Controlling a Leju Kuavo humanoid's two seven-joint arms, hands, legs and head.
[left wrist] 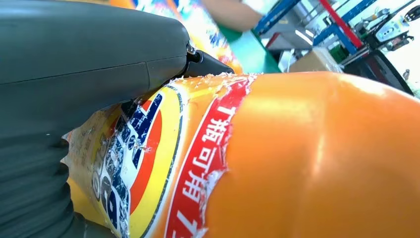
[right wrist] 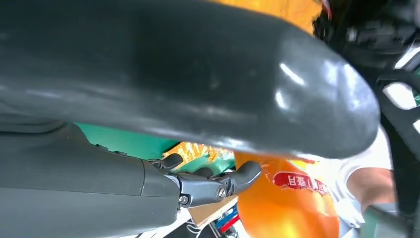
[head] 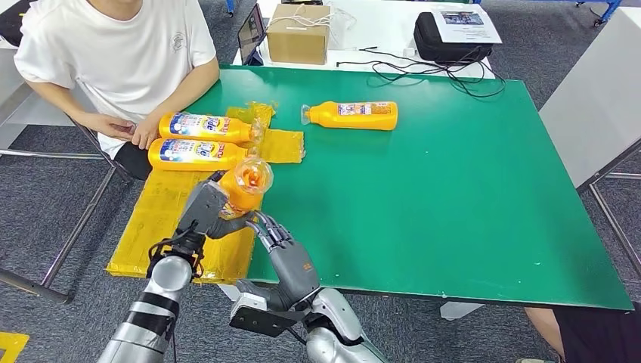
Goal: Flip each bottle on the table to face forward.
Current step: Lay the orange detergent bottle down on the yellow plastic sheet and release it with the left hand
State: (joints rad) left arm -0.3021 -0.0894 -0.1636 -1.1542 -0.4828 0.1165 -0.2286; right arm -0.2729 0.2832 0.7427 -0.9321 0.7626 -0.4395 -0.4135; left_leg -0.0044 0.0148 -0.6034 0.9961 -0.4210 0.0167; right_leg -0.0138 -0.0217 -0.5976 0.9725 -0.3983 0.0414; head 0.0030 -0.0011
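Note:
My left hand (head: 202,208) grips an orange bottle (head: 246,185) and holds it up above the yellow mat (head: 155,219), its clear cap end tilted up toward me. In the left wrist view the bottle (left wrist: 297,158) and its torn label sit against the hand (left wrist: 74,74). My right hand (head: 281,242) is just under and beside that bottle, fingers (right wrist: 213,186) stretched toward the bottle (right wrist: 287,208), thumb apart from them. Two more orange bottles (head: 204,125) (head: 195,153) lie label-up on the mat. Another bottle (head: 351,115) lies on the green table (head: 453,197).
A person in a white shirt sits at the table's far left, one hand (head: 143,134) beside the two lying bottles. A cardboard box (head: 298,34), a black case (head: 452,38) and cables (head: 423,72) lie beyond the far edge. A white surface (head: 597,98) stands at the right.

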